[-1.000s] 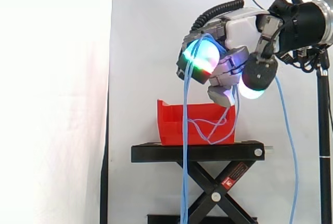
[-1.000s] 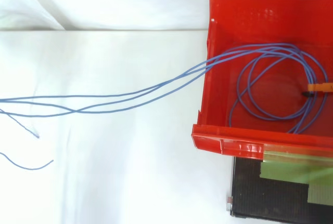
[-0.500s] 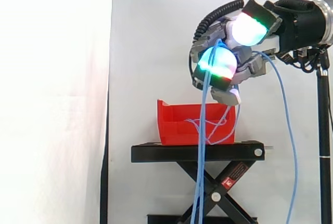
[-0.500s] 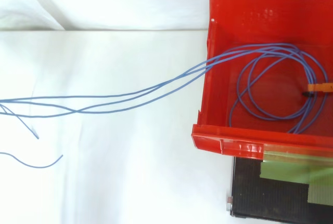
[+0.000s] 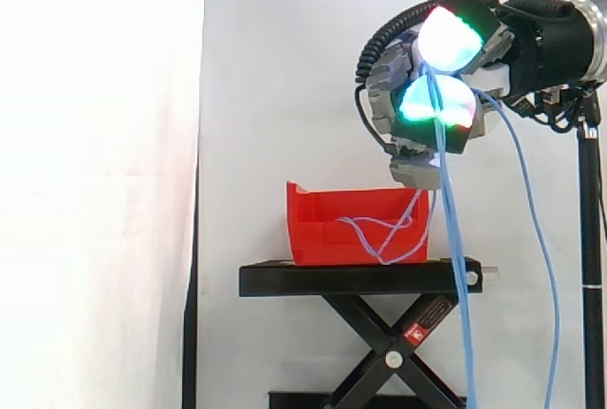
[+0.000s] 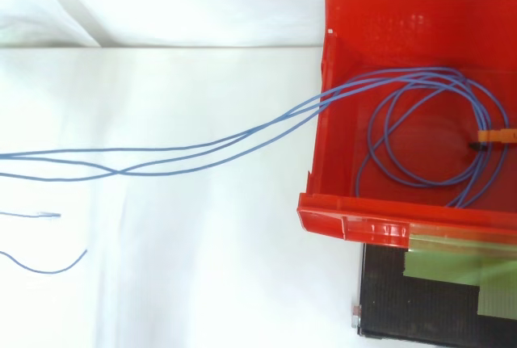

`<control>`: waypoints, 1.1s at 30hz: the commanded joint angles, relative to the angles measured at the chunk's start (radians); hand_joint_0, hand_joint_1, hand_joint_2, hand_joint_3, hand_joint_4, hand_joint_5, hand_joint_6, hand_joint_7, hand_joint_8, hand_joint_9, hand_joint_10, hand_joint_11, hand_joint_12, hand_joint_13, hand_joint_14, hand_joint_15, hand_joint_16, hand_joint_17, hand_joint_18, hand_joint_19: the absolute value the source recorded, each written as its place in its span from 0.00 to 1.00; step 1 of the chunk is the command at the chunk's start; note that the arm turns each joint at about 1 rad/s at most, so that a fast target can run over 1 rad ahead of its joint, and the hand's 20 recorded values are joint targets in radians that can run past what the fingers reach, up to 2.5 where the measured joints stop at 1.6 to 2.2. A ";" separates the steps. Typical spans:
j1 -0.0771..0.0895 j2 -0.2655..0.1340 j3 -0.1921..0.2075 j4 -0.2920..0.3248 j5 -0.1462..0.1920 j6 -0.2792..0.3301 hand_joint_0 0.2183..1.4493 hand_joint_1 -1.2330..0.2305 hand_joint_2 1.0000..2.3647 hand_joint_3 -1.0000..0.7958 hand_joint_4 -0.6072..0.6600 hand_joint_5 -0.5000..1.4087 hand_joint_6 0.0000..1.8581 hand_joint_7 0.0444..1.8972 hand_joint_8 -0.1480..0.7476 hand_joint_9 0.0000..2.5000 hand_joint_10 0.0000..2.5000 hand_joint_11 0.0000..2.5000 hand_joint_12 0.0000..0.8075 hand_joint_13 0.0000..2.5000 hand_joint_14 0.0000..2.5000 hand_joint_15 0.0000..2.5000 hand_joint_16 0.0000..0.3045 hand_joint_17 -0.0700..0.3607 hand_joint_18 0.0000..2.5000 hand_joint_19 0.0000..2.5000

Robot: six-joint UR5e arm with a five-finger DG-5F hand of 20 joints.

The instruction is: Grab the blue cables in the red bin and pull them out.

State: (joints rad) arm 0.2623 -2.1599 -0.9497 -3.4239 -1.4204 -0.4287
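The red bin (image 5: 322, 221) stands on the black scissor stand (image 5: 360, 279). Above its right end my hand (image 5: 398, 96) hangs in the air, its fingers curled round a bundle of blue cables (image 5: 455, 238), its fingertips (image 5: 453, 37) glowing cyan and green. From the hand the strands drop past the stand's right end, and one more loop (image 5: 536, 238) hangs further right. In the top view part of the cables (image 6: 420, 130) still lies coiled in the bin (image 6: 347, 223), with an orange tie (image 6: 494, 135). Several strands (image 6: 161, 158) leave over the bin's left wall toward the left edge.
Two loose cable ends (image 6: 40, 266) lie over the white ground at the lower left in the top view. The black stand top (image 6: 436, 308) with green tape shows below the bin. A dark tripod pole (image 5: 590, 238) stands at the right edge of the side view.
My hand has turned above the bin. The hanging strands swung from in front of the stand's middle to its right end. The loose ends at lower left moved.
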 commanded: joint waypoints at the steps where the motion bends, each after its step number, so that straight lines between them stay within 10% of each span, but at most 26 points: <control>1: 0.000 0.000 -0.001 0.000 0.000 0.000 0.31 0.32 0.00 0.00 0.64 0.74 0.25 0.34 0.54 0.35 0.77 0.47 0.50 0.42 0.70 0.41 0.17 0.44 0.36 0.44; 18: 0.002 0.000 0.000 0.000 0.000 0.000 0.28 0.35 0.00 0.00 0.63 0.79 0.28 0.32 0.54 0.38 0.76 0.48 0.50 0.44 0.70 0.40 0.18 0.46 0.38 0.44; 33: -0.002 0.000 0.000 0.002 -0.011 0.000 0.54 0.20 0.01 0.15 0.61 0.73 0.17 0.40 0.45 0.37 0.66 0.57 0.39 0.43 0.59 0.51 0.12 0.36 0.33 0.46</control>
State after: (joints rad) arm 0.2620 -2.1589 -0.9493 -3.4235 -1.4257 -0.4282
